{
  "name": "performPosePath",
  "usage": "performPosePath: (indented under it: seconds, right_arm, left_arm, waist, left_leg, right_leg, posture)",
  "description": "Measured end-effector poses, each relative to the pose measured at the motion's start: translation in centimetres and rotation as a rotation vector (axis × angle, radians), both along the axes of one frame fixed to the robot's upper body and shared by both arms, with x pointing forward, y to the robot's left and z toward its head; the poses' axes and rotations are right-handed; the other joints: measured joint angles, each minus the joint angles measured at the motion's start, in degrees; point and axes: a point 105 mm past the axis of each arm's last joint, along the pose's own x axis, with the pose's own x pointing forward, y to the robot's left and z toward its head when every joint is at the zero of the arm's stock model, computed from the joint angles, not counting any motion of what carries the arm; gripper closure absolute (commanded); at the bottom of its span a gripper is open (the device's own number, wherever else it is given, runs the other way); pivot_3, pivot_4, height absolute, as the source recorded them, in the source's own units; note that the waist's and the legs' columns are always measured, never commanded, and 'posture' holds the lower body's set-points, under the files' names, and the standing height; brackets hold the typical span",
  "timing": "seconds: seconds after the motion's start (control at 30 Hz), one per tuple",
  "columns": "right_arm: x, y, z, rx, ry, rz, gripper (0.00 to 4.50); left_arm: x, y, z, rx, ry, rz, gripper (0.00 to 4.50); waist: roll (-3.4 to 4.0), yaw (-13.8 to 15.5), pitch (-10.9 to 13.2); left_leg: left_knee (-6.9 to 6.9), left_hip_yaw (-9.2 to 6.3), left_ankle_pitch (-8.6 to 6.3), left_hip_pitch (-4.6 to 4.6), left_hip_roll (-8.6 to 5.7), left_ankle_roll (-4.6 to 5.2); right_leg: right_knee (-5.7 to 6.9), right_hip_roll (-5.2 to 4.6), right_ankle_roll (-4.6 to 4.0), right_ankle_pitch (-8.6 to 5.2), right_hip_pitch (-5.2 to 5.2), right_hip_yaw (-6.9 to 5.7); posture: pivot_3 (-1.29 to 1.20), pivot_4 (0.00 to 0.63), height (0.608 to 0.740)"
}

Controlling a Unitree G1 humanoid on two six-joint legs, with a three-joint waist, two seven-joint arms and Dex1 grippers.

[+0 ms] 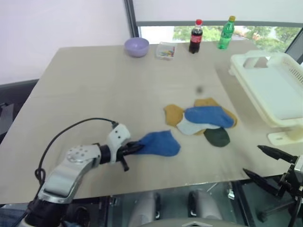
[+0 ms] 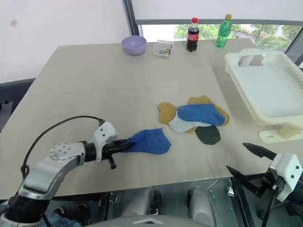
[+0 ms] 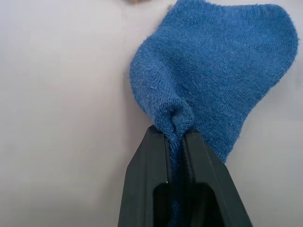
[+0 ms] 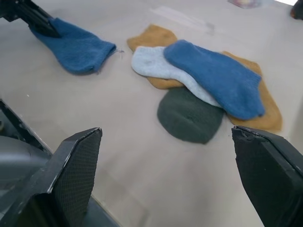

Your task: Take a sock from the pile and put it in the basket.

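The left arm reaches in from the lower left of the head view, bent at the elbow, its wrist aimed toward the frame's middle and slightly downward. Its left fingers (image 1: 137, 147) are pressed together on a pinched fold at the edge of a blue knitted sock (image 1: 161, 143), which lies flat on the pale beige wooden surface (image 1: 94, 90), apart from the heap. The wrist view shows the fabric bunched between the two black fingers (image 3: 151, 161).

The right arm sits at the lower right of the frame, off the surface's near edge, its right fingers (image 1: 258, 163) spread wide and holding nothing.

The pile of flat overlapping socks (image 1: 203, 122), mustard-yellow, blue, pale grey and dark green, lies right of centre. The large cream-white slotted plastic basket (image 1: 265, 90) stands at the right edge of the frame, beyond the pile.

At the top of the frame stand a small lilac bowl (image 1: 136, 47), a dark cola bottle (image 1: 195, 36) and a green bottle (image 1: 226, 32).
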Motion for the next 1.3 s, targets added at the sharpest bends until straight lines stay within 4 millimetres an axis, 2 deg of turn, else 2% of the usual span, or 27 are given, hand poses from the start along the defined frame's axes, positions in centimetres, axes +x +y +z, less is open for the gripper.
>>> performPosePath:
  seconds: [0.07, 0.4, 0.5, 0.63, 0.8, 0.93, 1.0, 1.03, 1.1, 1.17, 1.27, 1.3]
  right_arm:
    - [0.1, 0.0, 0.1, -0.001, -0.008, 0.003, 0.0]
    - [0.6, 0.5, 0.2, 0.004, -0.016, 0.038, 0.0]
    - [0.7, 0.6, 0.2, 0.004, -0.019, 0.041, 0.0]
    - [0.7, 0.7, 0.1, 0.007, -0.011, 0.048, 0.0]
    - [0.9, 0.7, 0.1, 0.0, -0.008, 0.048, 0.0]
    - [1.0, 0.9, 0.0, -0.008, -0.002, 0.054, 0.0]
    - [1.1, 0.9, 0.0, -0.009, -0.005, 0.051, 0.0]
    - [1.2, 0.9, 0.2, -0.013, -0.012, 0.049, 0.0]
    - [1.4, 0.9, 0.3, -0.016, -0.021, 0.048, 0.0]
    - [1.4, 0.9, 0.2, -0.02, -0.012, 0.046, 0.0]
    - [1.6, 1.0, 0.4, -0.027, -0.026, 0.047, 0.0]
    - [1.6, 0.9, 0.3, -0.03, -0.021, 0.044, 0.0]
  left_arm:
    - [-1.2, 1.1, -0.1, 0.03, 0.02, -0.014, 4.43]
    - [-3.6, 4.4, -0.4, 0.031, 0.027, 0.109, 4.43]
    - [-3.9, 4.8, -0.7, 0.01, 0.01, 0.143, 3.36]
    - [-4.5, 4.5, -0.8, -0.058, 0.022, 0.144, 1.59]
    - [-5.1, 5.1, -0.3, -0.21, 0.073, 0.123, 1.59]
    - [-4.1, 5.6, 0.5, -0.276, 0.095, 0.1, 1.59]
    - [-2.8, 5.1, 1.1, -0.276, 0.069, 0.064, 1.59]
    - [-1.1, 3.7, 1.7, -0.265, 0.031, 0.008, 1.59]
    - [-0.1, 2.5, 1.9, -0.255, 0.014, -0.034, 1.59]
    - [2.6, -0.5, 2.6, -0.266, -0.047, -0.102, 1.59]
    - [4.7, -4.4, 3.0, -0.25, -0.092, -0.214, 1.59]
    - [5.2, -5.1, 2.9, -0.244, -0.097, -0.228, 1.59]
  waist:
    - [0.13, -0.1, -0.1]
    - [0.42, 0.0, -0.2]
    - [0.43, 0.2, -0.2]
    - [0.44, 0.2, -0.2]
    - [0.26, 0.2, 0.0]
    - [0.03, 0.5, 0.2]
    - [-0.02, 0.8, 0.2]
    - [-0.04, 1.2, 0.3]
    - [-0.08, 1.2, 0.3]
    - [-0.12, 2.0, 0.3]
    - [-0.36, 1.6, 0.4]
    - [-0.38, 1.5, 0.4]
  left_leg:
    - [-0.06, 0.03, -0.04, 0.0, 0.01, -0.08]
    - [-0.13, 0.06, -0.09, 0.03, 0.03, -0.17]
    - [-0.13, 0.06, -0.11, 0.03, 0.02, -0.19]
    - [-0.13, 0.06, -0.13, 0.02, 0.02, -0.23]
    - [-0.12, 0.02, -0.13, -0.11, 0.03, -0.25]
    - [-0.09, 0.0, -0.1, -0.22, -0.03, -0.21]
    - [-0.07, -0.02, -0.05, -0.25, -0.12, -0.11]
    - [-0.04, -0.01, 0.0, -0.26, -0.19, -0.02]
    - [-0.03, 0.01, 0.01, -0.26, -0.19, 0.0]
    - [0.02, -0.08, 0.04, -0.28, -0.28, 0.01]
    - [0.05, -0.06, 0.08, -0.22, -0.27, -0.05]
    - [0.05, -0.04, 0.09, -0.23, -0.28, -0.06]
  right_leg:
    - [0.0, -0.01, -0.02, -0.01, -0.03, 0.0]
    - [-0.01, 0.01, 0.14, -0.16, -0.06, 0.0]
    - [0.0, -0.01, 0.14, -0.16, -0.05, 0.0]
    - [-0.01, -0.02, 0.15, -0.16, -0.06, -0.01]
    - [-0.01, 0.02, 0.15, -0.16, -0.18, -0.08]
    - [-0.03, 0.0, 0.15, -0.16, -0.19, -0.12]
    - [-0.06, -0.04, 0.15, -0.15, -0.18, -0.13]
    - [-0.06, -0.06, 0.12, -0.12, -0.16, -0.1]
    - [-0.07, -0.05, -0.05, -0.02, -0.16, -0.06]
    - [-0.06, -0.01, -0.06, 0.0, -0.02, -0.09]
    - [-0.07, 0.13, -0.07, 0.02, 0.09, -0.03]
    - [-0.07, 0.17, -0.07, 0.01, 0.09, -0.02]
  posture:
    - [0.0, 0.15, 0.74]
    - [0.0, 0.15, 0.74]
    - [0.0, 0.15, 0.74]
    - [0.0, 0.15, 0.74]
    - [0.0, 0.15, 0.74]
    - [0.0, 0.15, 0.74]
    - [0.0, 0.15, 0.74]
    - [0.0, 0.15, 0.74]
    - [0.0, 0.15, 0.74]
    - [0.0, 0.15, 0.74]
    - [0.0, 0.15, 0.74]
    - [0.0, 0.15, 0.74]
